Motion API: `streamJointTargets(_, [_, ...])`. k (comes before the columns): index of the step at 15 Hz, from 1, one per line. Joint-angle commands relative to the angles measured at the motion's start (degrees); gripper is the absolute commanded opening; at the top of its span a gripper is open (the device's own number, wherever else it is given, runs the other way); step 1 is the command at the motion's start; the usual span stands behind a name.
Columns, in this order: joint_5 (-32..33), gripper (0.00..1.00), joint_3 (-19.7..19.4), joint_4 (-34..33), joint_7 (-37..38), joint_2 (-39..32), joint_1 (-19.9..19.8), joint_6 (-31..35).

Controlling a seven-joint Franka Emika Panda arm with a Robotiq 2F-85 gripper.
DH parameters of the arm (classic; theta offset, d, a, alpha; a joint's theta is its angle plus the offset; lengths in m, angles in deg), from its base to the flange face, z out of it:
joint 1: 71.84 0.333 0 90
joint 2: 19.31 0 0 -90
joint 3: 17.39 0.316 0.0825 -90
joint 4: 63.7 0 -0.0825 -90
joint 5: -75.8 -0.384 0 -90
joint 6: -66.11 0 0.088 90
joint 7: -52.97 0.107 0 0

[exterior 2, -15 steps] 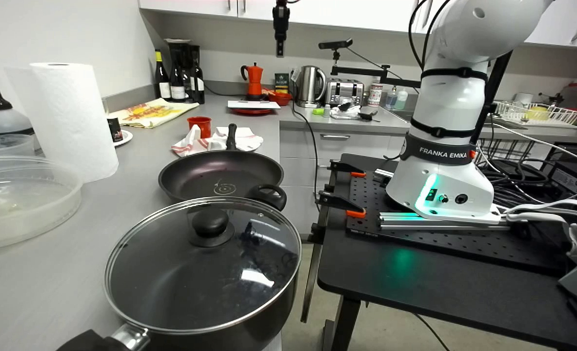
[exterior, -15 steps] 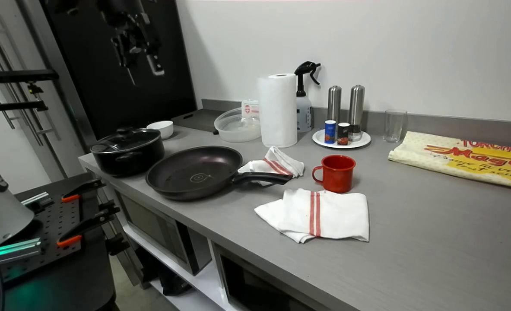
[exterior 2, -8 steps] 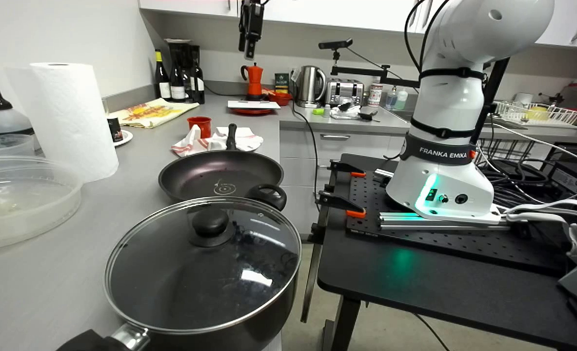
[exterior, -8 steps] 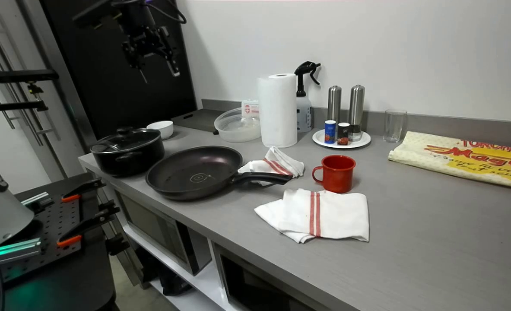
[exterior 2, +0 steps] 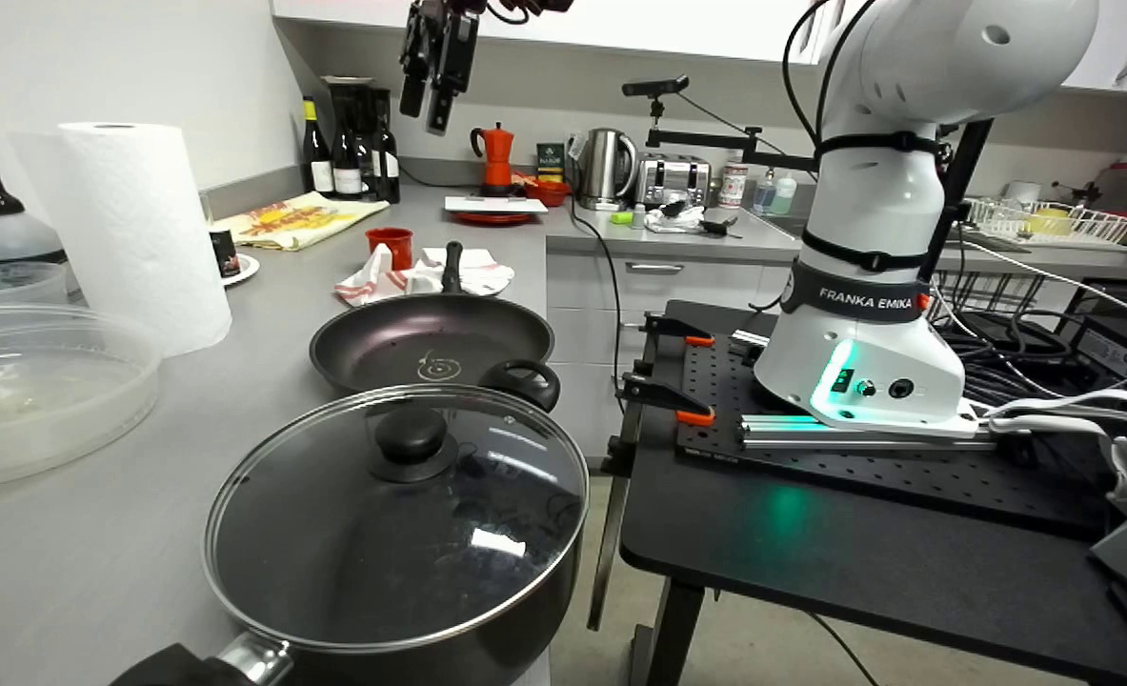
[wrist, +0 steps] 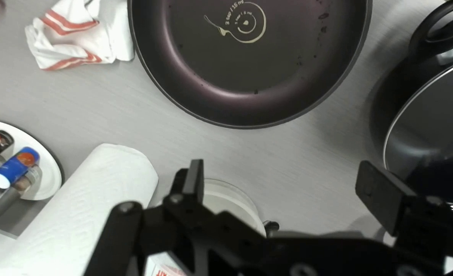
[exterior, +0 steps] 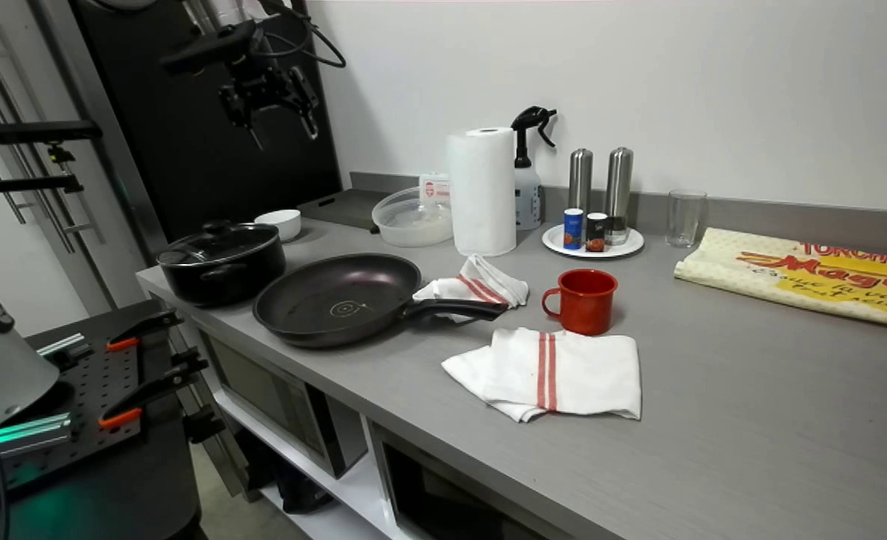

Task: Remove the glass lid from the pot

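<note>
Hanging at the upper left of the frame in an exterior view, the gripper (exterior: 286, 141) has its 2 fingers (wrist: 381, 194) spread wide apart. Lower middle in an exterior view, the glass lid (exterior 2: 334, 543) sits on the black pot (exterior 2: 511, 648) (knob (exterior 2: 411, 434) upward), just beside the frying pan (exterior 2: 420, 338).

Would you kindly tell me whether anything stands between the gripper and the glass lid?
Nothing visible does: the open gripper hangs in midair, and the glass lid on the pot has its knob uncovered. The frying pan sits low beside the pot.
</note>
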Motion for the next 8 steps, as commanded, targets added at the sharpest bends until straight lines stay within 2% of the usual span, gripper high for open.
streamJointTargets(1, [-3.6,1.0,1.0,0.0,-3.7,-4.3,1.5,5.2])
streamJointTargets(5, [-3.5,1.0,3.8,2.7,-3.8,-8.2,2.0,11.0])
streamJointTargets(8, [-2.3,1.0,7.5,4.9,-1.7,-10.6,2.6,14.7])
